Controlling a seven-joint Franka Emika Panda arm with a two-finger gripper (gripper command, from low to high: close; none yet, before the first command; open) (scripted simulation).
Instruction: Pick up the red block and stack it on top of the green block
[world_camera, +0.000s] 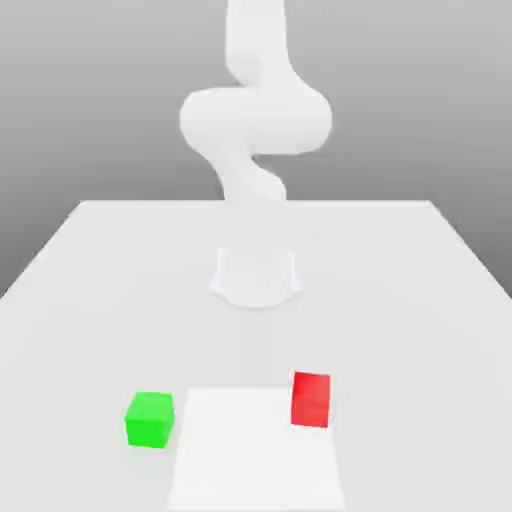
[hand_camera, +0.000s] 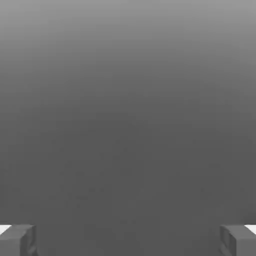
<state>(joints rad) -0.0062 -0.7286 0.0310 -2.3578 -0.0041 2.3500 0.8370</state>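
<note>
Jaws: held wide apart, empty, presumably so the red block (world_camera: 311, 399) can be admitted | red block: seated on the white patch (world_camera: 255, 455), near its edge at the exterior view's right | green block (world_camera: 150, 420): left uncovered, so stacking is unobstructed

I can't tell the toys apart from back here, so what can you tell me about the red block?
The red block is a small, plain, bright red cube with smooth, matte-looking faces, the top one slightly darker than the front. It sits flat and upright, at the exterior view's right of the green block and apart from it, by the upper right corner of the white square. Nothing grips it.
</note>
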